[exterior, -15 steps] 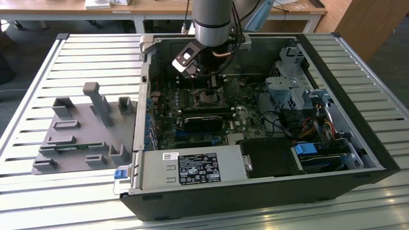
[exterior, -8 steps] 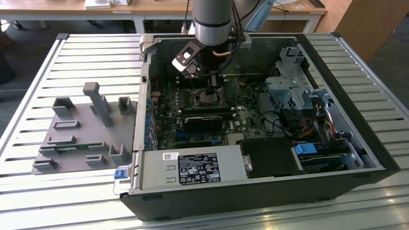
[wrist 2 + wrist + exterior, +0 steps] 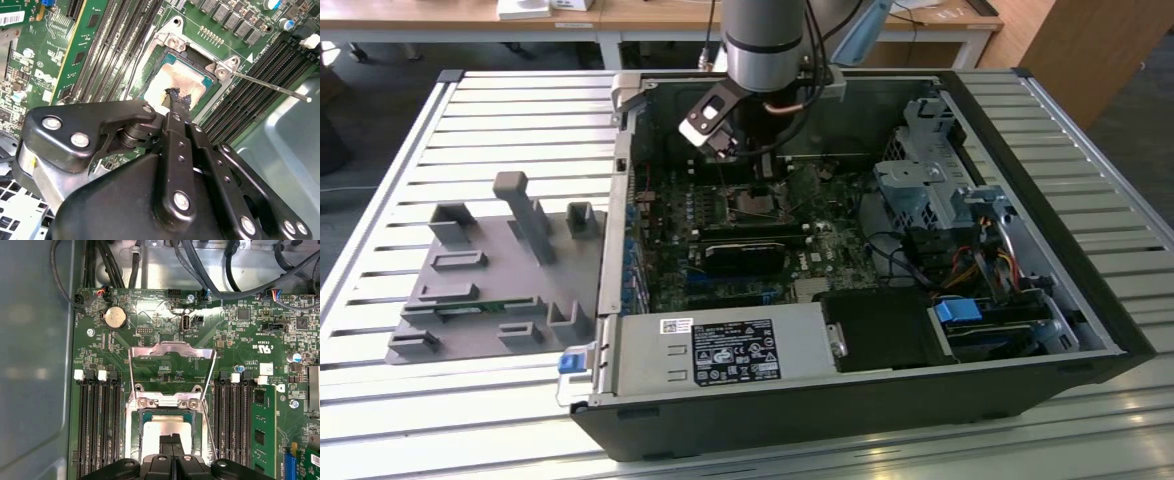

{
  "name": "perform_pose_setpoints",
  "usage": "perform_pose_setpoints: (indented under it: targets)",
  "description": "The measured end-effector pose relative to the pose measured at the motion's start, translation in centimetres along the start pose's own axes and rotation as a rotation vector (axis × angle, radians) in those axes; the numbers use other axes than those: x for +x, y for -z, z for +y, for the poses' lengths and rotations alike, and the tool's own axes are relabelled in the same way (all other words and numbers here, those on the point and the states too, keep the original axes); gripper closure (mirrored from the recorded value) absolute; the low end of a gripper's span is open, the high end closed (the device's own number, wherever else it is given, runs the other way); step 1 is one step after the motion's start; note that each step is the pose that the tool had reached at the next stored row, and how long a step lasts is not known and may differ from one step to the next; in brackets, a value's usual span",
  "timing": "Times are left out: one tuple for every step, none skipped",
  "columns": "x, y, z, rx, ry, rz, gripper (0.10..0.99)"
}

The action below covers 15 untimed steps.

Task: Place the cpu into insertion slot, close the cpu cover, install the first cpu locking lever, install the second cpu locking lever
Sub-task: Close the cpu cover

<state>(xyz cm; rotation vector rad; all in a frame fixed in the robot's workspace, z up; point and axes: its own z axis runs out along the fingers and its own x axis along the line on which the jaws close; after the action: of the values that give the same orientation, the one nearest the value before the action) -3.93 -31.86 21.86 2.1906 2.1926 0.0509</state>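
Progress is sitting at the first step, as far as I am reading it from here. The cpu (image 3: 152,432) is lying flat inside the insertion slot (image 3: 132,432) on the green circuit board (image 3: 150,315), its dull, smeared metal top facing up. In the second wrist view it is looking square to the rim rather than tilted, though I am only judging full seating, not seeing it.

The gripper (image 3: 171,437) is reaching down into the open computer case (image 3: 881,410). Its two fingers are pressed together with nothing between them, and their dark tips (image 3: 177,96) are touching or just above the chip's top. I am not able to tell which.

The cpu cover (image 3: 172,347) is not yet closed. In the first wrist view it is swung up away from the socket on its hinged edge, and I am seeing bare board through its window.

One thin locking lever (image 3: 270,86) is sticking out free beside the socket, not latched down. I am not making out the other lever clearly. So I am counting the placement as done or nearly so, with the cover and both levers not yet done.
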Motion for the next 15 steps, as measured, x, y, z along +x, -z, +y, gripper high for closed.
perform_pose_setpoints:
  targets:
    - [0.0,0.05,0.0,0.0,0.0,-0.0005,0.98]
    - [0.0,0.06,0.01,0.0,0.0,-0.0009,0.98]
    - [0.0,0.09,0.01,0.0,0.0,-0.0013,0.98]
    - [0.0,0.1,0.01,0.0,0.0,-0.0012,0.98]
    - [0.0,0.14,0.01,0.0,0.0,-0.0017,0.98]
    - [0.0,0.19,0.01,0.0,0.0,-0.0023,0.98]
    - [0.0,0.24,0.01,0.0,0.0,-0.0026,0.98]
    - [0.0,0.29,0.01,0.0,0.0,-0.003,0.98]
    - [0.0,0.37,0.02,0.0,0.0,-0.0037,0.98]
    - [0.0,0.47,0.02,0.0,0.0,-0.0043,0.98]
    - [0.0,0.6,0.03,0.0,0.0,-0.0048,0.98]
    - [-0.01,0.73,0.04,0.0,0.0,-0.0055,0.98]
    - [-0.01,0.89,0.05,0.0,0.0,-0.0066,0.98]
    - [-0.01,1.07,0.06,0.0,0.0,-0.0077,0.98]
    - [-0.01,1.32,0.07,0.0,0.0,-0.0088,0.98]
